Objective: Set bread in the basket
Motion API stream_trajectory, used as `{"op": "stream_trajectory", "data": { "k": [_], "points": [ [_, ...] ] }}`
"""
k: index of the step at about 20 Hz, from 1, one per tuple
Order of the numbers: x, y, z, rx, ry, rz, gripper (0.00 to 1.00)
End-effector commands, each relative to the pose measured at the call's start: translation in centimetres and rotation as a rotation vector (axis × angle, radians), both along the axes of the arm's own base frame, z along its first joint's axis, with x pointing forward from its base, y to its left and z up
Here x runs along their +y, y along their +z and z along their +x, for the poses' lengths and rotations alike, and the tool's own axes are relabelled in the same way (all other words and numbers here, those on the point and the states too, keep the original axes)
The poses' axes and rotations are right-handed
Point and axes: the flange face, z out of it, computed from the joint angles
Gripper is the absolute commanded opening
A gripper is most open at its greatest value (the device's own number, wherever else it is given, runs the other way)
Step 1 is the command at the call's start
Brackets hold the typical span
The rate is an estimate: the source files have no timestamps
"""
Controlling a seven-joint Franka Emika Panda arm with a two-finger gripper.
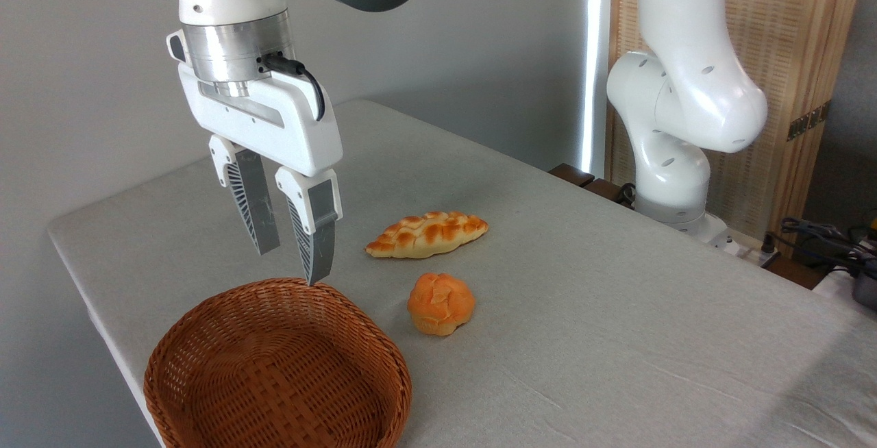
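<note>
White two-finger gripper (293,264): fingers fully open, empty, above far rim of reddish-brown woven wicker basket (205,338).
Orange-golden round bun (441,303): mid-table, untouched.

Arm (685,92) base stands at right, links go up out of frame and re-enter top left. Wrist (233,44) vertical, pointing straight down. Gripper (291,263) hangs in the air, holding nothing, the two grey ribbed fingers (255,205) spread with a clear gap between them, tips down. Black cable loops off the wrist flange.
</note>
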Motion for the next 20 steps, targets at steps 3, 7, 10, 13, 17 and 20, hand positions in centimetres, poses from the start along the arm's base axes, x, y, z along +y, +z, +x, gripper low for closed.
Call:
{"op": "stream_trajectory", "data": {
  "k": [3, 7, 10, 13, 17, 20],
  "points": [
    [0.41, 0.57, 0.17, -0.02, 0.02, -0.004, 1.0],
    [0.14, 0.47, 0.2, -0.019, 0.016, -0.005, 1.0],
    [0.14, 0.48, 0.21, -0.02, 0.014, -0.004, 1.0],
    [0.23, 0.46, 0.19, -0.017, 0.016, -0.004, 1.0],
    [-0.12, 0.12, 0.1, -0.008, 0.012, -0.004, 1.0],
    [-0.46, -0.21, -0.07, 0.0, 0.006, -0.004, 1.0]
  ]
}}
